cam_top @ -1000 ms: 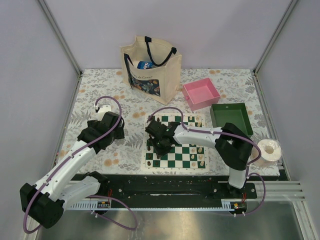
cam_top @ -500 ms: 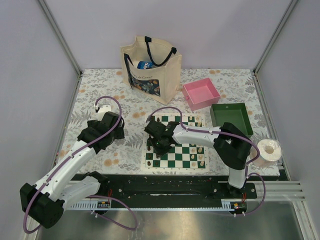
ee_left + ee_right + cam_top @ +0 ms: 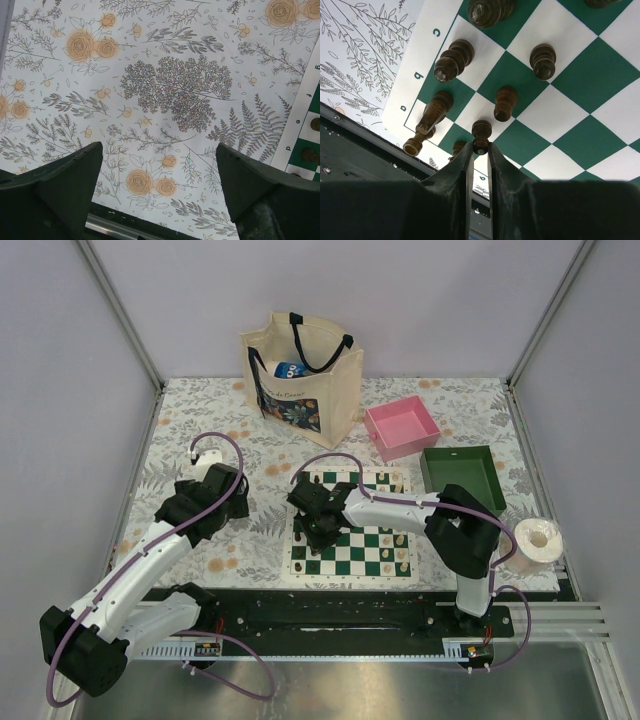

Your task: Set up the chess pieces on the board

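Observation:
The green-and-white board [image 3: 372, 552] lies in front of the right arm. My right gripper [image 3: 316, 527] hangs over its left part, shut on the head of a dark pawn [image 3: 481, 133] that stands just above the near-left squares [image 3: 555, 111]. Around it stand other dark pieces [image 3: 451, 61], some of them at the board's border [image 3: 428, 123]. Cream pieces [image 3: 401, 541] stand along the board's right side. My left gripper [image 3: 232, 502] hovers over the floral cloth left of the board, open and empty [image 3: 157, 148]. The board's edge [image 3: 299, 131] shows at the right of the left wrist view.
A cream tote bag [image 3: 300, 370] stands at the back. A pink tray [image 3: 402, 427] and a green tray [image 3: 462, 473] sit behind and to the right of the board. A paper roll [image 3: 535, 538] rests at the right edge. The black base rail [image 3: 330, 612] runs along the near edge.
My right gripper has edged slightly to the left over the board, still holding the dark pawn. The left arm has not moved.

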Controlling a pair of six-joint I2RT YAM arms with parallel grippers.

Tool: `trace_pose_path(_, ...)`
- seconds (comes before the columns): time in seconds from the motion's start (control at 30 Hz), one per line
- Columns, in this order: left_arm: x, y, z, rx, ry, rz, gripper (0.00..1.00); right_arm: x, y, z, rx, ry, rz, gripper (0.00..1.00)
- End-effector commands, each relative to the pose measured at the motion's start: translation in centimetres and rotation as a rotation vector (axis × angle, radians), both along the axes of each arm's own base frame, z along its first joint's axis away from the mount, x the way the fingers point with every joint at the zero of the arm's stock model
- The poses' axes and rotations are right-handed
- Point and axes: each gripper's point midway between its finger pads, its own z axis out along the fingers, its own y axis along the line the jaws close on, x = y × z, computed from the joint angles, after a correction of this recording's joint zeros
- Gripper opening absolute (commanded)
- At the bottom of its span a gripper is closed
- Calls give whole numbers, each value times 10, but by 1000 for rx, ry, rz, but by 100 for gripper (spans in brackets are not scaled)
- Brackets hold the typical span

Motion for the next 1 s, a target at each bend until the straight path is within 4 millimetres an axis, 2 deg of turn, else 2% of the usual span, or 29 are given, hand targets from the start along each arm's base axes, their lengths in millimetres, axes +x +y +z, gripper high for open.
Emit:
trace_pose_path(0.0,9,4,15,13,-57,19,99,7,11,5,13,-38,10,21)
trace_pose_path(0.63,10,5,15,15,-59,22,99,10,10,11,15,-55,6,39)
trace_pose_path(0.97,9,5,15,13,-58,23,99,19,5,32,37,-128,-16,45)
